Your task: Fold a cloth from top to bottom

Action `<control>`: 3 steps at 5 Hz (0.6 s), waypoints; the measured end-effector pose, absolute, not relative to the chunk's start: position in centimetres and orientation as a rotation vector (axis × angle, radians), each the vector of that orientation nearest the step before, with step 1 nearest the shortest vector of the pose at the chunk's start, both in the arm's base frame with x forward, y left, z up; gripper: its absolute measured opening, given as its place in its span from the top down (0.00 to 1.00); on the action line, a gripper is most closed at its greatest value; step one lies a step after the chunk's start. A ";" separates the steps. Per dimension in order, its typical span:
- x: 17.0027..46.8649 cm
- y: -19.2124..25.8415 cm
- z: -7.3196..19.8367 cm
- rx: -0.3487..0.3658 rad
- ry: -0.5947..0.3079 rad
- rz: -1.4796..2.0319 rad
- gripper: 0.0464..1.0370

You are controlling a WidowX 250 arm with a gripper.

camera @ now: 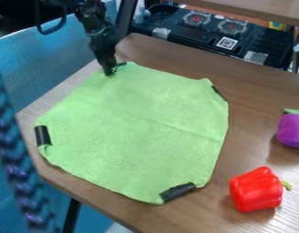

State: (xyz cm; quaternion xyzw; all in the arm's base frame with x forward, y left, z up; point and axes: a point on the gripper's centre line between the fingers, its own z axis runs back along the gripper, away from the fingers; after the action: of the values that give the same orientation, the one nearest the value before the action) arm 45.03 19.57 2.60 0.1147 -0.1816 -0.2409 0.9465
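A bumpy blue and purple strip runs down the left edge. Next is a big light green cloth, spread out on the brown wooden table, with its left corner a bit curled by a black piece of tape. The black robot gripper points down at the cloth's top corner. I can't tell how far open it is, or if it has hold of the cloth. To the right sit a red toy pepper and, farther back, a round purple toy vegetable.
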 end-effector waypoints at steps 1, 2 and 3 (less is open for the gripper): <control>45.5 19.7 2.5 0.230 -0.375 -0.465 0.76; 45.8 20.0 2.6 0.235 -0.382 -0.443 0.93; 46.0 19.9 2.7 0.223 -0.395 -0.425 0.99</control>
State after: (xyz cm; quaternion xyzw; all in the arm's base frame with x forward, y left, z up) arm 46.04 19.87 2.71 0.1096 -0.1942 -0.2092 0.9521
